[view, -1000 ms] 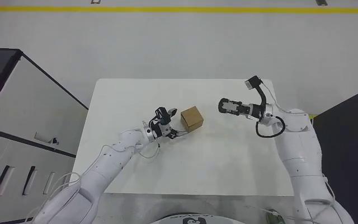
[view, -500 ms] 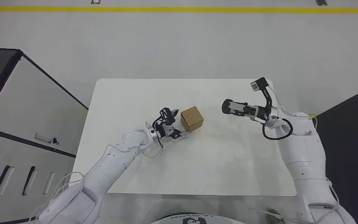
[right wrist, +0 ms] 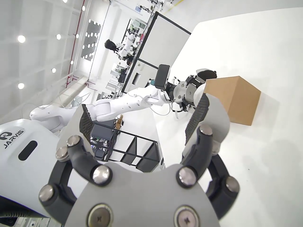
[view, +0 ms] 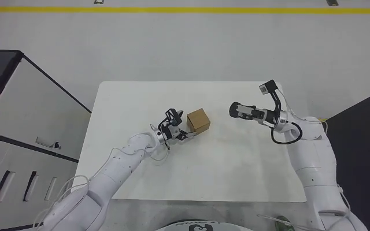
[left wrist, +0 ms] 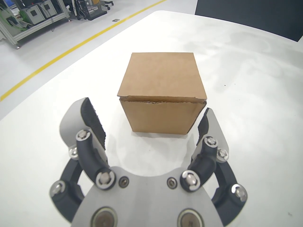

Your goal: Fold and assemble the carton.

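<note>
- The left gripper (view: 180, 130) hovers low over the white table (view: 243, 167), about midway between the left and right edges. Its claw is spread wide and holds nothing.
- In the left wrist view the left gripper's fingers (left wrist: 93, 116) stand just in front of the carton's nearest face. One tip is close to a bottom corner; I cannot tell whether it touches.
- The carton (view: 198, 120) is a closed brown cardboard cube. It sits upright near the middle of the table, a little toward the far edge, with its top flap shut.
- The right gripper (view: 233, 110) is held above the table toward the right edge. It points at the carton and is well apart from it, with its claw wide and empty.
- A grey cabinet (view: 34, 115) stands off the left edge.
- A yellow floor line (view: 185, 9) runs beyond the far edge.
</note>
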Controlling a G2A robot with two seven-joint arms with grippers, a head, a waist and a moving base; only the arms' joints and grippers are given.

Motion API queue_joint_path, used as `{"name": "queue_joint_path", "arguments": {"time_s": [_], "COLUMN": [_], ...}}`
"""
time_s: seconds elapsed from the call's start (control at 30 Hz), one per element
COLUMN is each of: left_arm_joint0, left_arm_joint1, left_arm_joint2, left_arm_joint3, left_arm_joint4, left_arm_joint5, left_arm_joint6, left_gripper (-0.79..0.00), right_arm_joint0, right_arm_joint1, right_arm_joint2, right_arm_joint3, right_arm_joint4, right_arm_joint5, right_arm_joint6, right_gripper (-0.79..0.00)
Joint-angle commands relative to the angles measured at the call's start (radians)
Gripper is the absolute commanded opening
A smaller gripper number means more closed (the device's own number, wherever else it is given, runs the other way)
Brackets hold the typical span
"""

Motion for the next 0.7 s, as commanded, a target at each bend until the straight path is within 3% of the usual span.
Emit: {"name": "queue_joint_path", "arguments": {"time_s": [0.0,0.27,0.67], "left_arm_joint0": [0.002,-0.008,-0.040], "left_arm_joint1": [0.000,-0.006,-0.041], "left_arm_joint2": [-0.001,-0.006,0.025], "left_arm_joint3": [-0.007,0.015,0.096], "left_arm_joint4": [-0.001,-0.027,-0.037], "left_arm_joint5": [-0.021,-0.074,-0.079], "left_arm_joint6": [-0.005,0.005,0.040], "left_gripper": [0.000,0.000,0.000], "right_arm_joint0": [-0.012,-0.044,-0.081], "right_arm_joint1": [0.005,0.023,0.037], "right_arm_joint2": [0.016,0.061,0.056], "right_arm_joint3": [-0.002,-0.004,-0.038], "right_arm_joint4": [0.024,0.098,0.104], "right_arm_joint5": [-0.001,-0.006,-0.010], "right_arm_joint6": [0.003,0.023,0.006], "right_gripper": [0.000,0.000,0.000]}}
